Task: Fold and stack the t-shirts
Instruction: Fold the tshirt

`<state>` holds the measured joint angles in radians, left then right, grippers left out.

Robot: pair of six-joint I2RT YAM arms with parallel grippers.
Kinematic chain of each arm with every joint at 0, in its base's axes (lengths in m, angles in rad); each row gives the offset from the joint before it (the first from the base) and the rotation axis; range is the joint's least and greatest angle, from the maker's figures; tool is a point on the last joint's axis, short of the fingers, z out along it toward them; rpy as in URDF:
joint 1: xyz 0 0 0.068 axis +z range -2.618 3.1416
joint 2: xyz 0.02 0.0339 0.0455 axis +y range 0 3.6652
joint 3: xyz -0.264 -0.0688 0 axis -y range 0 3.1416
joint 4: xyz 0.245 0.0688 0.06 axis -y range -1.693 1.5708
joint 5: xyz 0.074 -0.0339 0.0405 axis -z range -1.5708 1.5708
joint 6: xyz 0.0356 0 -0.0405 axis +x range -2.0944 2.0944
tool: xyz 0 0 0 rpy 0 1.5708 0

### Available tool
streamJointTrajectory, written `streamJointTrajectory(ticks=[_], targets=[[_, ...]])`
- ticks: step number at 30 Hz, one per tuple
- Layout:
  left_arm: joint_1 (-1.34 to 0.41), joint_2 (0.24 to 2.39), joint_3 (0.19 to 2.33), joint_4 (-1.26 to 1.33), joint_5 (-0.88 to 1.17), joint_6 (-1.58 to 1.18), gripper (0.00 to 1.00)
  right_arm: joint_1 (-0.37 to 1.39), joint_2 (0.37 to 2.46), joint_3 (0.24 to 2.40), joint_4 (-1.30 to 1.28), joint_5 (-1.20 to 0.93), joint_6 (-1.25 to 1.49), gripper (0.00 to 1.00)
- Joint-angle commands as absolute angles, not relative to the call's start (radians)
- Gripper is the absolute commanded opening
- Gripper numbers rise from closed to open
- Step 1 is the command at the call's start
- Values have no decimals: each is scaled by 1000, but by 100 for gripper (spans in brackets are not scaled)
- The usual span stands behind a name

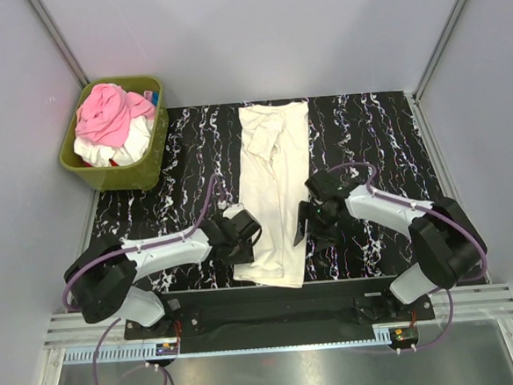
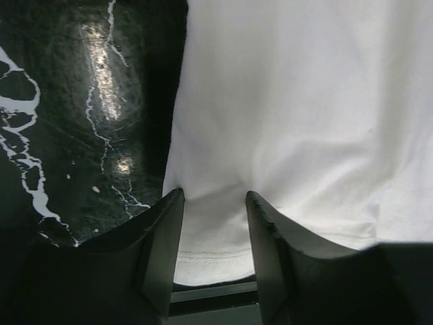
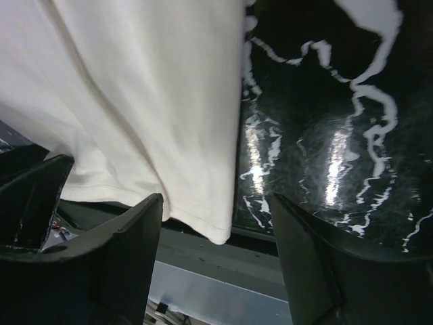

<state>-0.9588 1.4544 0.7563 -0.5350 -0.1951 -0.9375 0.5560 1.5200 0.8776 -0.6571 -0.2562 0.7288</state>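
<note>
White tee (image 1: 276, 187) lies as a long strip mid tabletop (image 1: 375, 131); left pincer (image 2: 214, 198) & right pincer (image 3: 216, 203), both gaping, flank its near hem, prob. to grab corners for the next fold

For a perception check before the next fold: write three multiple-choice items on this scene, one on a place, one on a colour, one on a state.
1. The green bin stands:
A) at the table's far left corner
B) between the arms
C) at the near right corner

2. The t-shirt laid out on the table is:
A) pink
B) white
C) blue

3. The jaws are:
A) both shut on the bin
B) left shut, right open
C) both open at the t-shirt's near hem

Key:
1 A, the top view shows it there.
2 B, the pink garment lies only in the bin.
3 C, each wrist view shows a gap between the jaws with hem in it.
</note>
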Motion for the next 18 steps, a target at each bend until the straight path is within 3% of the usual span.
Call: streamJointTrajectory(ticks=[1,6,7,11,18], targets=[[-971,1434,706,-477,-167,-977,43,641,1497,885,-610,-270,799,72],[-974,1424,683,-466,-172,-988,29,719,1545,844,-568,-270,834,65],[-973,1422,680,-463,-170,-989,22,729,1549,829,-558,-275,847,60],[-974,1405,666,-443,-160,-1002,13,765,1557,831,-558,-256,850,48],[-973,1362,664,-437,-138,-1022,8,776,1446,827,-707,-210,821,53]])
